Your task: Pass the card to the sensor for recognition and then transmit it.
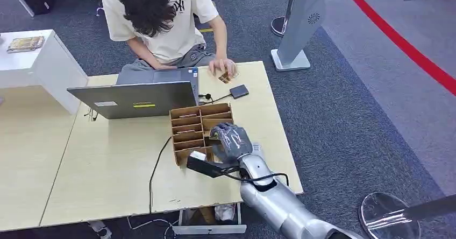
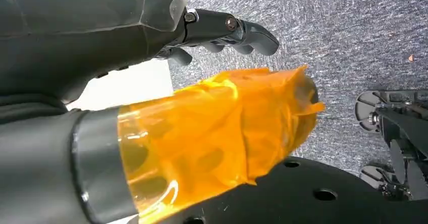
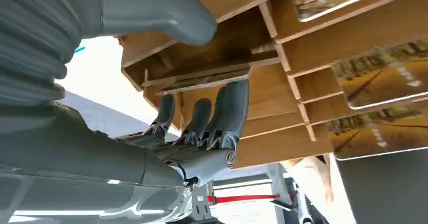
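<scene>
The right hand (image 1: 232, 140) is seen reaching over the right column of a cardboard card rack (image 1: 189, 132) that stands on the light wooden surface (image 1: 107, 169). In the right wrist view, its dark fingers (image 3: 229, 114) are extended up against the edge of a thin card (image 3: 204, 84) lodged in one of the rack's slots, with the thick grey thumb (image 3: 151, 9) lying on the other side of that slot's wall. Whether the card is actually pinched cannot be told; the fingers are touching or just beside its edge. Further printed cards (image 3: 383, 80) are seen lying in neighbouring compartments.

The left hand (image 2: 151, 27) is seen in the left wrist view over grey carpet, its dark fingers held nearly straight with nothing between them, and its thumb wrapped in orange tape.

Beyond the rack, a small dark sensor pad (image 1: 239, 91) lies on the surface, well apart from the right hand. An open laptop (image 1: 134, 96) stands just beside the rack, and a seated person (image 1: 161, 18) rests a hand near the sensor pad.
</scene>
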Tool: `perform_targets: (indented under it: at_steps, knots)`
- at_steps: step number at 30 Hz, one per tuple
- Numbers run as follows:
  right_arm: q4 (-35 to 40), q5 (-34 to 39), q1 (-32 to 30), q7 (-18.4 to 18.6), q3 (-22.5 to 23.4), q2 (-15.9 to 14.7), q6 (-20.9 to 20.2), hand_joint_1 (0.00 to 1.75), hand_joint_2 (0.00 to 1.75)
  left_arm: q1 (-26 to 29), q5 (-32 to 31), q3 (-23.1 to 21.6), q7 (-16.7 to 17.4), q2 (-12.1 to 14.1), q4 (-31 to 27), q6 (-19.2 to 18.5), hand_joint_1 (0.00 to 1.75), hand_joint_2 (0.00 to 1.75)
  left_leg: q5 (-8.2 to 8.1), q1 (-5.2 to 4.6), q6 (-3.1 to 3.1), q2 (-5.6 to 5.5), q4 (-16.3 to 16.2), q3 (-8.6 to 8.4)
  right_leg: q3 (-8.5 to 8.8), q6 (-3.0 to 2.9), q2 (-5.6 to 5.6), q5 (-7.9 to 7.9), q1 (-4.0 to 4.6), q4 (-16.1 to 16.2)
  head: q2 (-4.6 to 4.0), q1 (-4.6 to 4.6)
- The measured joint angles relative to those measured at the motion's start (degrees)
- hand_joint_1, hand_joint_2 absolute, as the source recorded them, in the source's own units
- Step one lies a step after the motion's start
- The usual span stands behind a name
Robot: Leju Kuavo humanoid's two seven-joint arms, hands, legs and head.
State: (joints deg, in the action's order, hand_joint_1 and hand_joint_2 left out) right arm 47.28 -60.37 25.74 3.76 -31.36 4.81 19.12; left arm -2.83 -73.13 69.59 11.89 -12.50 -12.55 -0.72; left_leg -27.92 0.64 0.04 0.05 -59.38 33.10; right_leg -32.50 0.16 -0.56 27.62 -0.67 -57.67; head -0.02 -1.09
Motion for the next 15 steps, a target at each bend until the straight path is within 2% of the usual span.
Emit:
perform_targets:
  at_steps: [12, 14, 15]
  knots:
    - [-1.31, -0.35, 0.98, 0.22, 1.42, 0.0, 0.44, 0.77, 1.75, 0.0, 0.0, 0.0, 0.02, -0.07, 0.0, 0.0, 0.0, 0.0, 0.03, 0.0, 0.0, 0.0, -0.01, -0.01, 0.01, 0.0, -0.01, -0.03, 0.0, 0.0, 0.0, -0.02]
    - [-1.4, -0.48, 1.04, 0.2, 1.49, 0.0, 0.5, 0.8, 1.75, 0.0, 0.0, 0.0, 0.02, -0.07, 0.0, 0.0, 0.0, 0.0, 0.03, 0.0, 0.0, 0.0, -0.01, -0.01, 0.01, 0.0, -0.01, -0.03, 0.0, 0.0, 0.0, 0.0]
    - [-1.44, -0.66, 1.08, 0.2, 1.51, 0.0, 0.52, 0.91, 1.75, 0.0, 0.0, 0.0, 0.02, -0.09, 0.0, 0.0, 0.0, 0.0, 0.03, 0.0, -0.01, 0.0, -0.01, -0.01, 0.01, 0.0, -0.01, -0.03, 0.0, 0.0, 0.0, -0.02]
